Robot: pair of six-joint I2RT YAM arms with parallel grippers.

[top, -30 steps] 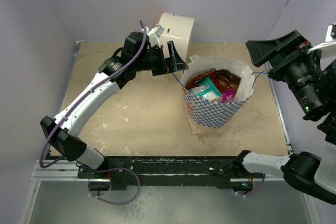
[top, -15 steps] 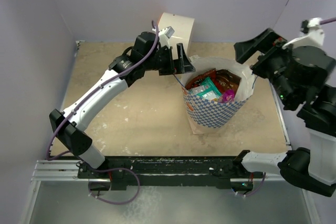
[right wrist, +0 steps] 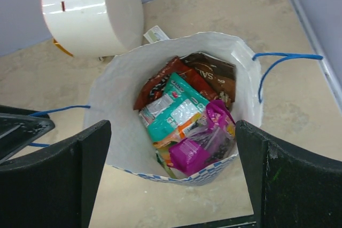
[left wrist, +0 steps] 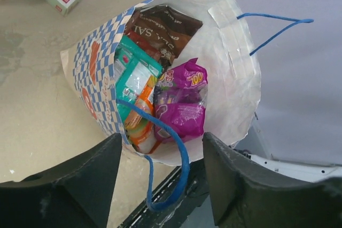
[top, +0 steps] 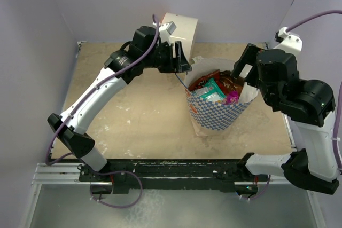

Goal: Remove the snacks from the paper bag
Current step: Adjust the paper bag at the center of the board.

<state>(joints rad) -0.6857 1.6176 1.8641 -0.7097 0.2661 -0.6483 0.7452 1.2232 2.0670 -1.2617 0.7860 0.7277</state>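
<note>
Since a second ago the right arm has swung in from the right edge, and the left gripper [top: 183,63] has narrowed a little. Its fingers are apart at the left rim of the paper bag [top: 216,115], with the blue string handle [left wrist: 170,158] looped between them; contact is hard to judge. The bag, white with blue checks, stands upright right of centre on the table [top: 133,116]. Its mouth is open on the snacks [top: 216,86]: a dark brown packet [left wrist: 160,25], a teal packet [left wrist: 133,73], an orange packet [left wrist: 141,129] and a purple packet [left wrist: 181,105]. The right gripper [top: 243,70] hovers over the right rim, spread wide and empty.
</note>
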